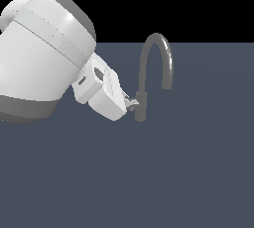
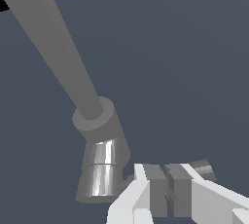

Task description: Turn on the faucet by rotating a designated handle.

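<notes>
**Gripper at faucet post, handle behind the fingers**

Gripper (image 1: pixel 132 103) is being held right against the base of the faucet (image 1: pixel 155 68), on the exterior view's left of the post. Fingers (image 2: pixel 154 191) are being seen nearly together in the wrist view, with only a thin slit left between the pads. Handle (image 2: pixel 204 168) is being seen poking out just past the fingertips, its shiny stub end showing beyond them, so the rod is running across behind the fingers, not being pinched; actual contact is being hidden by the fingers themselves.

Faucet post is being shown in the wrist view just beside the fingers, with bright reflective bands on its lower section and a wider collar above. Arched spout is being seen rising from that collar and curving away from the gripper, its outlet ending on the far side of the post. Faucet is being shown upright on a flat blue-grey surface (image 1: pixel 149 182).
</notes>
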You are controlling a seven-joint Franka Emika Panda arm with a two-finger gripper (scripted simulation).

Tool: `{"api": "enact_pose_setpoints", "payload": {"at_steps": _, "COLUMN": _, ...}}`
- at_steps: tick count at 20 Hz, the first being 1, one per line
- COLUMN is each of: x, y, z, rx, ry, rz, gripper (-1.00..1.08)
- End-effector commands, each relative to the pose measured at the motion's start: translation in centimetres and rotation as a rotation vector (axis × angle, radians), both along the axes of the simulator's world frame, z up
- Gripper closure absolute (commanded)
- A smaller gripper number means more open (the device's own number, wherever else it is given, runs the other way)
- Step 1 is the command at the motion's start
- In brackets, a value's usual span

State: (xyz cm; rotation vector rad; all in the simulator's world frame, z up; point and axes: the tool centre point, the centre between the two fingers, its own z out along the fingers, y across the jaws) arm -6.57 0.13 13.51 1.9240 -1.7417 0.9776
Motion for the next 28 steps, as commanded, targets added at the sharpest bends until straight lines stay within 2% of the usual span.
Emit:
{"api": "enact_pose_setpoints", "payload": {"at_steps": 1, "x": -1.1, "y": -0.8, "z": -1.4, "rx": -0.008, "ry": 0.015, "rz": -0.013, "gripper": 1.08}}
{"api": "enact_pose_setpoints", "payload": {"at_steps": 7, "x": -2.3, "y": -1.3, "z": -3.3, "rx": -0.011, "ry": 0.021, "rz": -0.019, "gripper": 1.08}}
{"api": "enact_pose_setpoints", "payload": {"at_steps": 8, "x": -1.3, "y": -0.1, "z": -2.5, "rx": -0.004, "ry": 0.018, "rz": 0.016, "gripper": 1.08}}
{"api": "enact_pose_setpoints", "payload": {"at_steps": 28, "x": -1.0, "y": -1.0, "z": -8.3, "rx": -0.011, "ry": 0.022, "rz": -0.019, "gripper": 1.08}}
